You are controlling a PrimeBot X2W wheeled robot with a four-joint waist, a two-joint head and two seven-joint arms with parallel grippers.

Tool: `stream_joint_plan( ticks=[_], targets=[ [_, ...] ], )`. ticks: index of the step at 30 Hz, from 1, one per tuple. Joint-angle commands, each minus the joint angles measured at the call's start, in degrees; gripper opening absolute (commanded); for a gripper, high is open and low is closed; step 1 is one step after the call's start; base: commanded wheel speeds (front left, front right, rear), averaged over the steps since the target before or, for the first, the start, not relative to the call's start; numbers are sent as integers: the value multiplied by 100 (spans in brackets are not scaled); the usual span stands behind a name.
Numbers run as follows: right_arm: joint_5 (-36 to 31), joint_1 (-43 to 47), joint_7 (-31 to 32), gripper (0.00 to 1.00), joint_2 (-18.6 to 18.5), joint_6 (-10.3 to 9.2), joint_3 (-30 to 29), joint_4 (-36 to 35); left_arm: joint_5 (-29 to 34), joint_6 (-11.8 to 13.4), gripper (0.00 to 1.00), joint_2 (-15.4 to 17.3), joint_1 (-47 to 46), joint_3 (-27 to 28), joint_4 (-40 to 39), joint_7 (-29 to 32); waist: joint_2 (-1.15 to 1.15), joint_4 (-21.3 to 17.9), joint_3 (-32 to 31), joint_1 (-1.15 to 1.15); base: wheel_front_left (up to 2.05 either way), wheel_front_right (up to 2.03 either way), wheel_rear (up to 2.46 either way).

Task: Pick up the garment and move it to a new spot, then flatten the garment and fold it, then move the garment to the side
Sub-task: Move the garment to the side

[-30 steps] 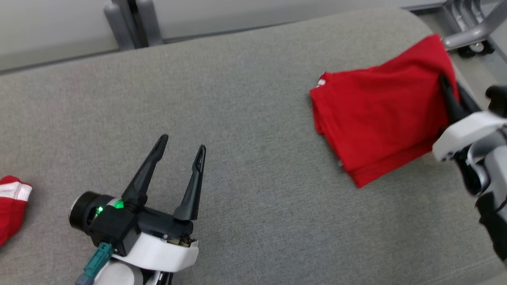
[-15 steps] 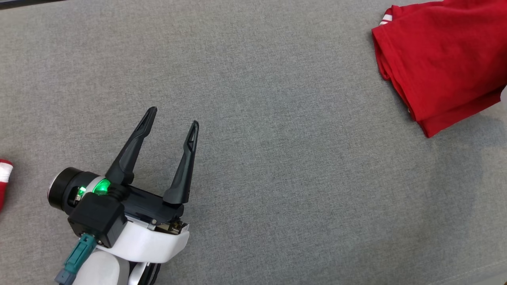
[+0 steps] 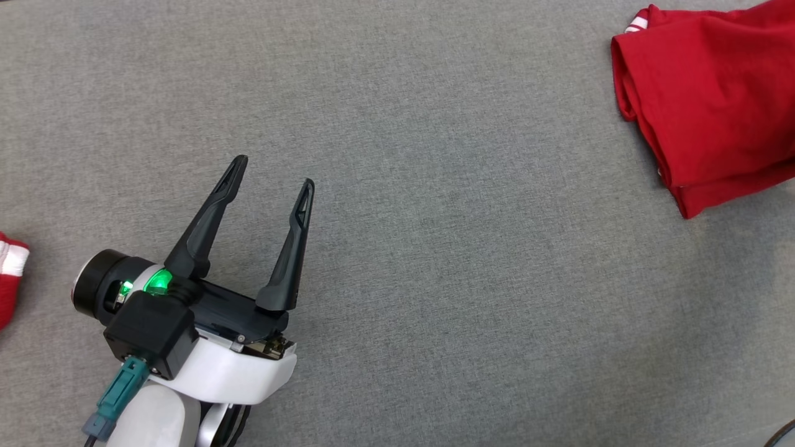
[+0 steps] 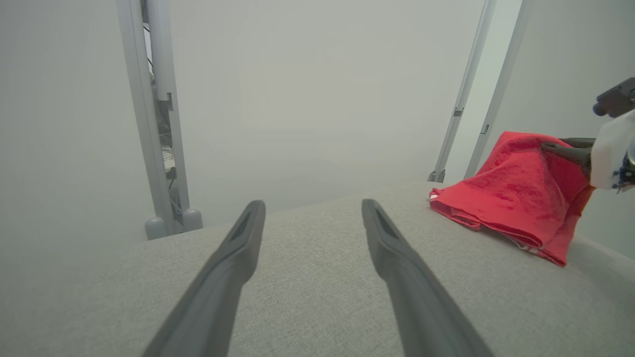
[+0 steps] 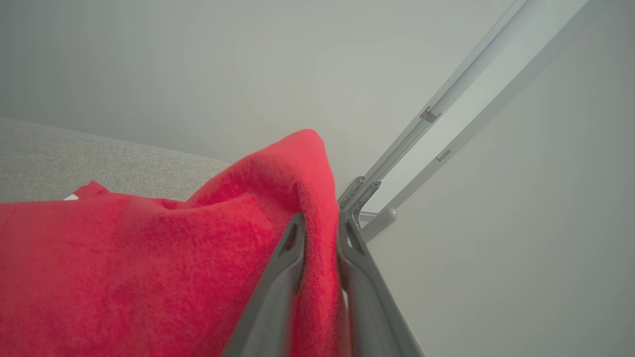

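The garment [image 3: 714, 105] is a folded red shirt with a bit of white trim, lying at the far right of the grey padded surface [image 3: 435, 217]. Seen from the right wrist, my right gripper [image 5: 321, 220] is opening around a raised fold of the garment [image 5: 149, 258], with red cloth still between its two fingers. In the left wrist view that same lifted edge of the garment [image 4: 511, 198] peaks at the right gripper's fingers [image 4: 570, 151]. My left gripper [image 3: 274, 172] hovers open and empty over the bare surface at the lower left, well apart from the garment; its fingers spread wide.
Another red cloth with white stripes [image 3: 9, 273] pokes in at the left edge. Beyond the surface's far edge stand grey metal posts [image 4: 158, 124] and a slanted rail [image 4: 466, 99] against a pale wall.
The head camera has tipped down, so the far edge and my right arm have left its picture. The left gripper stays open in the same pose.
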Motion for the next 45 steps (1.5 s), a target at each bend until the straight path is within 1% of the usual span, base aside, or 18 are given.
stream_joint_plan(
  ticks=[1, 2, 3, 6, 8, 10, 15, 17, 19, 23, 27, 30, 34, 37, 38, 39, 41, 45],
  targets=[
    [-279, 85, -11, 100, 95, -4, -196, -160, -34, 5, 100, 25, -62, -2, 19, -2, 0, 61, -47, 0, 0, 0, 0],
    [-438, 107, -21, 100, 180, -4, -285, -248, -42, 14, 100, 20, -44, -7, 44, -2, 0, 90, -75, 0, 0, 0, 0],
    [-438, 107, -21, 100, 180, -4, -285, -248, -42, 14, 100, 20, -44, -7, 44, -2, 0, 90, -75, 0, 0, 0, 0],
    [-677, 159, -51, 100, 430, -4, -417, -429, -63, 59, 100, 5, 20, -2, 133, -26, 0, 172, -194, 0, 0, 0, 0],
    [-699, 199, -67, 100, 615, -4, -407, -465, -107, 99, 100, -29, 59, 19, 215, -57, 0, 233, -310, 0, 0, 0, 0],
    [-531, 223, -66, 100, 794, -4, -175, -525, -156, 148, 100, -60, 122, 53, 339, -67, 0, 296, -441, 0, 0, 0, 0],
    [569, 559, -68, 100, 981, -4, 639, -548, -273, 266, 100, -175, 230, 71, 602, -98, 0, 525, -845, 0, 0, 0, 0],
    [1080, 772, -69, 100, 1024, -4, 1110, -610, -301, 349, 100, -195, 318, 97, 746, -49, 0, 621, -1018, 0, 0, 0, 0],
    [1565, 1037, -69, 100, 1027, -4, 1607, -710, -365, 498, 100, -256, 381, 169, 905, 29, 0, 711, -1194, 0, 0, 0, 0],
    [2369, 1663, -66, 100, 1023, -4, 2358, -1229, -575, 651, 100, -375, 476, 231, 1181, -21, 0, 941, -1565, 0, 0, 0, 0],
    [2874, 2374, -65, 100, 1025, -4, 2821, -1859, -654, 730, 100, -420, 562, 257, 1446, -232, 0, 1149, -1940, 0, 0, 0, 0],
    [3048, 2936, -65, 100, 1020, -4, 2901, -2314, -641, 771, 100, -442, 658, 229, 1666, -367, 0, 1290, -2246, 0, 0, 0, 0],
    [3108, 3689, -65, 100, 1026, -4, 2951, -2862, -674, 848, 100, -453, 864, 298, 1890, -507, 0, 1356, -2608, 0, 0, 0, 0],
    [3170, 4179, -66, 100, 1025, -4, 2869, -3245, -747, 949, 100, -481, 1005, 409, 2038, -606, 0, 1395, -2799, 0, 0, 0, 0],
    [3359, 4488, -67, 100, 1032, -4, 2812, -3436, -801, 959, 100, -499, 1070, 470, 2144, -651, 0, 1416, -2869, 0, 0, 0, 0],
    [3405, 4623, -66, 100, 1032, -3, 2794, -3509, -823, 919, 100, -503, 1096, 478, 2207, -664, 0, 1424, -2899, 0, 0, 0, 0],
    [3497, 4916, -67, 100, 1031, -3, 2859, -3674, -858, 746, 100, -488, 1132, 528, 2449, -692, 0, 1442, -2968, 0, 0, 0, 0],
    [3469, 5163, -67, 100, 1029, -4, 2879, -3782, -790, 634, 100, -499, 1169, 687, 2542, -695, 0, 1439, -3026, 0, 0, 0, 0]
  ],
)
